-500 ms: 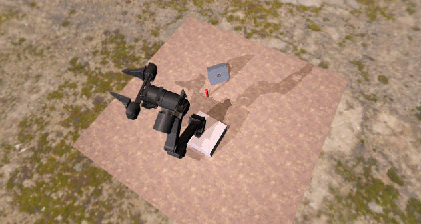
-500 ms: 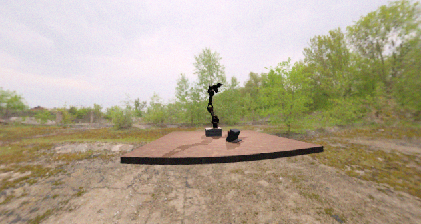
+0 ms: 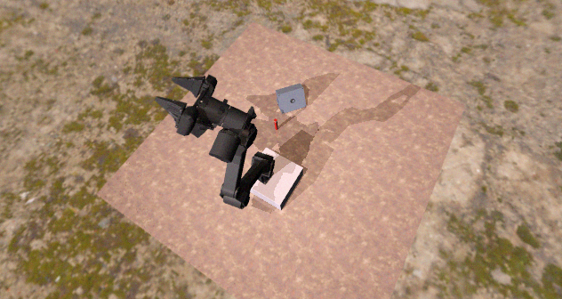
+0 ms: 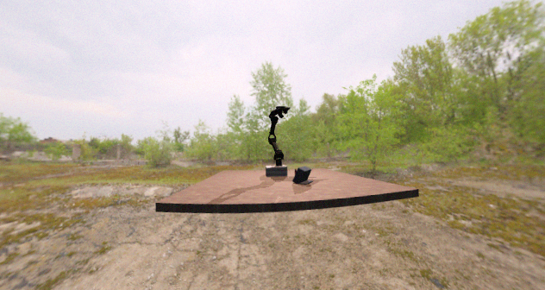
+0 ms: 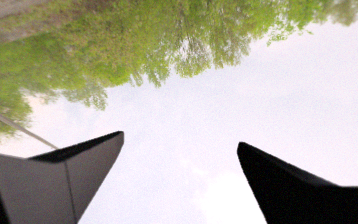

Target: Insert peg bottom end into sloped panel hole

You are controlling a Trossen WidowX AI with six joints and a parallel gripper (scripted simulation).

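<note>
A small red peg (image 3: 276, 125) stands upright on the table (image 3: 378, 196) (image 4: 241, 190), between the robot's base and the grey sloped panel (image 3: 285, 97) (image 4: 301, 175). The panel's face shows one small dark hole (image 3: 293, 101) in the top view. The peg cannot be made out in the exterior view, and its cross-section is too small to tell. My gripper (image 3: 164, 88) (image 5: 181, 141) is wide open and empty. It is raised high above the table, well away from the peg and panel. The wrist view shows only the fingers, sky and trees.
The arm rises from a pale base block (image 3: 289, 178) (image 4: 276, 171). The panel stands beyond the peg as seen from this block. Shadows of the arm fall across the table around the peg and the panel. Rough ground surrounds the table.
</note>
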